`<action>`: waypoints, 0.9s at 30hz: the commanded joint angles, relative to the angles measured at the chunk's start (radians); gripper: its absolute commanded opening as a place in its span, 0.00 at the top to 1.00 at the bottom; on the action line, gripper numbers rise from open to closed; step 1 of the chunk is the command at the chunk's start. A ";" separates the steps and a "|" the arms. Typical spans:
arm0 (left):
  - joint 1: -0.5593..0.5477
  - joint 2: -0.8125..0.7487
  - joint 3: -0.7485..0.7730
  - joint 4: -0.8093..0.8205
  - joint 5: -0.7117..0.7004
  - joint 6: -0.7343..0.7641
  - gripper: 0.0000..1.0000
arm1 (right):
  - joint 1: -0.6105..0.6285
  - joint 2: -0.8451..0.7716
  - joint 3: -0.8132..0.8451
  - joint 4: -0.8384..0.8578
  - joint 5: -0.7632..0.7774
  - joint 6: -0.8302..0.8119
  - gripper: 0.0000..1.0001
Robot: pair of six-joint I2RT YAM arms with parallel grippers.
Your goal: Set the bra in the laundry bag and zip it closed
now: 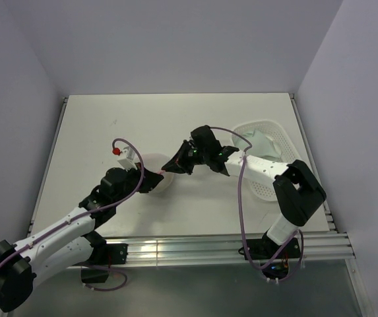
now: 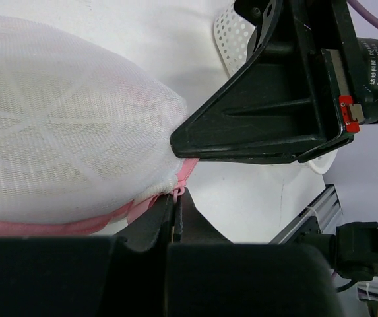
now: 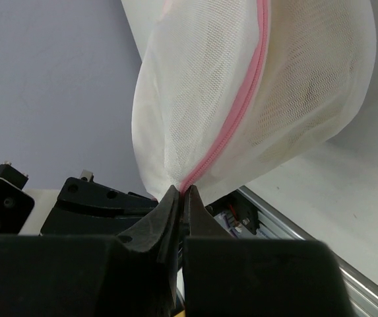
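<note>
The laundry bag (image 1: 150, 164) is a round white mesh pouch with a pink zipper rim, held between both grippers just above the table. In the left wrist view the bag (image 2: 63, 132) bulges full. My left gripper (image 2: 175, 198) is shut on the pink zipper pull (image 2: 177, 192) at the bag's end. My right gripper (image 3: 183, 191) is shut on the bag (image 3: 274, 79) at the zipper's end, right beside the left one (image 1: 157, 177). The right gripper also shows from the top (image 1: 171, 166). The bra is not plainly visible; only a pale cream shade shows through the mesh.
A white perforated basket (image 1: 262, 188) stands at the table's right with a pale garment (image 1: 262, 142) in it. Its rim shows in the left wrist view (image 2: 231, 33). A metal rail (image 1: 208, 247) runs along the near edge.
</note>
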 commanded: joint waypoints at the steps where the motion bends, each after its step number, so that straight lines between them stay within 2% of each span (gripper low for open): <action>1: 0.012 -0.037 -0.014 -0.050 -0.075 0.004 1.00 | -0.079 -0.041 0.011 -0.036 0.118 -0.056 1.00; 8: 0.023 -0.026 -0.007 -0.074 -0.094 0.004 1.00 | -0.091 -0.046 0.014 -0.041 0.113 -0.073 1.00; 12: 0.023 -0.025 0.006 -0.078 -0.100 0.010 0.93 | -0.091 -0.049 0.026 -0.053 0.118 -0.088 1.00; 13: 0.023 -0.028 0.009 -0.086 -0.103 0.012 0.87 | -0.091 -0.050 0.028 -0.057 0.122 -0.091 1.00; 15: 0.023 -0.035 0.016 -0.096 -0.115 0.013 0.84 | -0.091 -0.052 0.032 -0.062 0.125 -0.094 1.00; 21: 0.024 -0.040 0.022 -0.121 -0.129 0.015 0.86 | -0.091 -0.050 0.039 -0.065 0.125 -0.099 1.00; 27: 0.023 -0.052 0.019 -0.124 -0.138 0.013 0.84 | -0.094 -0.050 0.043 -0.067 0.122 -0.103 1.00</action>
